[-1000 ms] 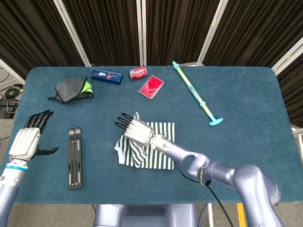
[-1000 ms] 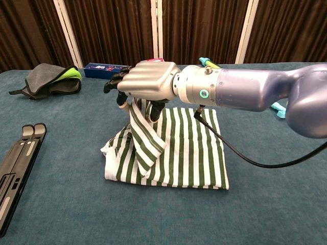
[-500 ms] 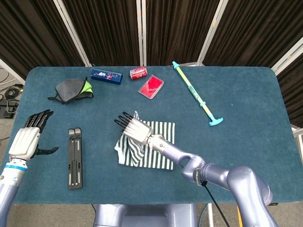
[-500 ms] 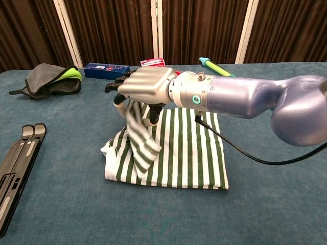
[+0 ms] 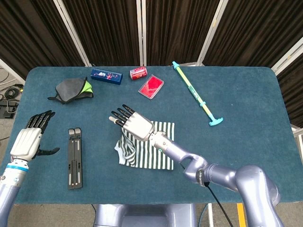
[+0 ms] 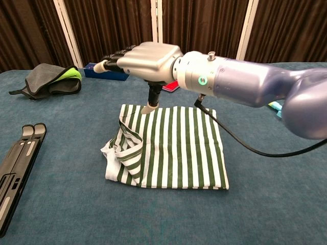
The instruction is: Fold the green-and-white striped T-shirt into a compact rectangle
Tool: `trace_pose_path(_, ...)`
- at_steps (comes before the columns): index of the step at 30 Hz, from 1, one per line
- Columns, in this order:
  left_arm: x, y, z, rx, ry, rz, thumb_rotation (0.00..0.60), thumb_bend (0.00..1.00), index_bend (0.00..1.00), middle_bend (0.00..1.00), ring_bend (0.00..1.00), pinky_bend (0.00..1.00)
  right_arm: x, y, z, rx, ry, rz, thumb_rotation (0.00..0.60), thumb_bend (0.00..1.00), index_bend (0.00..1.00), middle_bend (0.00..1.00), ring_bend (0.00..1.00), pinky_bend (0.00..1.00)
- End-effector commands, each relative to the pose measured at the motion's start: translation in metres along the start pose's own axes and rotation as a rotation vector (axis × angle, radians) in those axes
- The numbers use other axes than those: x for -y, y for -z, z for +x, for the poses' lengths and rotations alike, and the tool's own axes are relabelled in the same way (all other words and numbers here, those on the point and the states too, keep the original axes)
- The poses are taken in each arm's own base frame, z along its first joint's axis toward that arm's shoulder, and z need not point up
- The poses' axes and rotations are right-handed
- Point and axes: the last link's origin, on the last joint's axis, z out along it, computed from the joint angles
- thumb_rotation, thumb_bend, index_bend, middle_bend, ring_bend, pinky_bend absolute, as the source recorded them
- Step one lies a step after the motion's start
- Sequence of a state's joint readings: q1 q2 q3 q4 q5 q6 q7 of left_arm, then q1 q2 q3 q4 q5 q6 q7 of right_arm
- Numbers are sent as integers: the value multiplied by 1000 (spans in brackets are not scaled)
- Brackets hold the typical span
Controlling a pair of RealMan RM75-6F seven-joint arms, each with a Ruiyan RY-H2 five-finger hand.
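The green-and-white striped T-shirt [image 5: 142, 158] lies on the blue table as a rough rectangle. A loose sleeve fold [image 6: 127, 145] is bunched on its left side in the chest view. My right hand [image 5: 132, 124] hovers above the shirt's upper left part [image 6: 145, 58], fingers stretched out and holding nothing. One fingertip points down close over the shirt's top edge. My left hand [image 5: 28, 139] is off by the table's left edge, fingers spread and empty, well away from the shirt; the chest view does not show it.
A black folding stand [image 5: 74, 158] lies left of the shirt [image 6: 18, 163]. At the back are a grey-and-green cloth [image 5: 73, 89], a blue box [image 5: 106, 75], a red can [image 5: 138, 72], a red packet [image 5: 150, 87] and a green-yellow stick [image 5: 194, 92].
My right hand has let go of the striped sleeve and risen with fingers straightened. The sleeve has dropped onto the shirt's left side. The left hand has not moved.
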State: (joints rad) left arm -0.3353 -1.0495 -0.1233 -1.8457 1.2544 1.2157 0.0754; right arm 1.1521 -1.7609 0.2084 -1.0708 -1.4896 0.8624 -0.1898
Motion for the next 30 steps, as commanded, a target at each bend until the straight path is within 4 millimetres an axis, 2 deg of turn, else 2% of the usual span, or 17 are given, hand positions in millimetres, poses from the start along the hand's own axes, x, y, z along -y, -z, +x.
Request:
trace_pose_path(1, -1, 1, 0, 0, -1, -4, 600, 0, 0, 0, 0, 0, -9, 14, 4, 1, -4, -15, 600, 0, 6, 0, 0, 0)
trace_pose_path(7, -4, 3, 0, -1, -2, -14, 600, 0, 0, 0, 0, 0, -11, 42, -2, 36, -9, -11, 600, 0, 22, 0, 0, 0)
trace_pose_path(12, -6, 5, 0, -1, -1, -23, 600, 0, 0, 0, 0, 0, -4, 52, -15, 68, -30, -10, 600, 0, 24, 0, 0, 0)
trace_pose_path(24, -4, 6, 5, -12, 21, -25, 600, 0, 0, 0, 0, 0, 14, 46, -42, 116, -41, -5, 600, 0, 30, 0, 0, 0)
trace_pose_path(30, -3, 6, 5, -6, 27, -28, 600, 0, 0, 0, 0, 0, 30, 39, -47, 117, -78, 18, 600, 0, 32, 0, 0, 0)
